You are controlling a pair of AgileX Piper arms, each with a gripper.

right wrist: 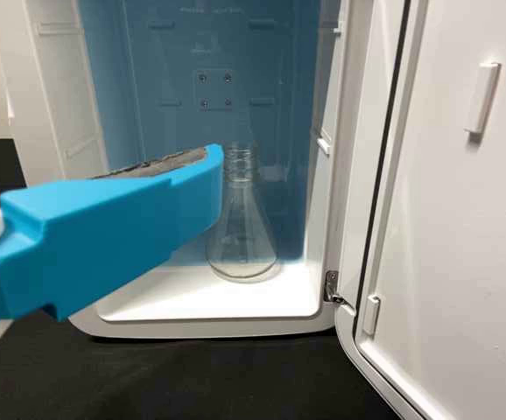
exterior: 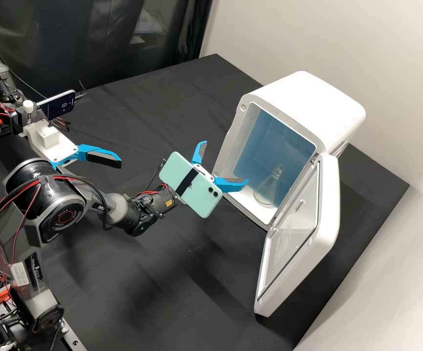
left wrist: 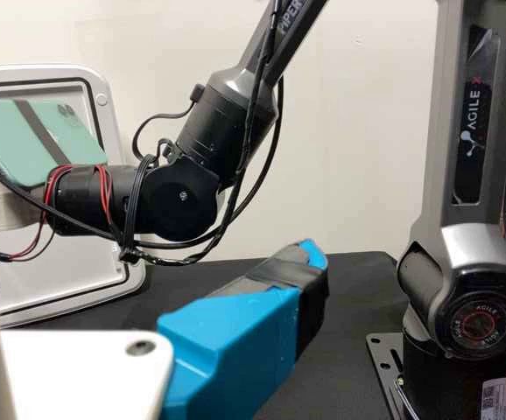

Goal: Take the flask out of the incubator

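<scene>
The flask (exterior: 272, 184) stands upright on the floor of the incubator (exterior: 313, 97), whose door (exterior: 321, 234) is swung wide. The right gripper (exterior: 224, 164) sits at the opening, spread wide and holding nothing, just short of the flask. The left gripper (exterior: 113, 160) hangs well back, open and empty.

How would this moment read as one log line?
white incubator: door open | clear glass conical flask: upright inside | right hand: open, empty, at opening | left hand: away from incubator
</scene>
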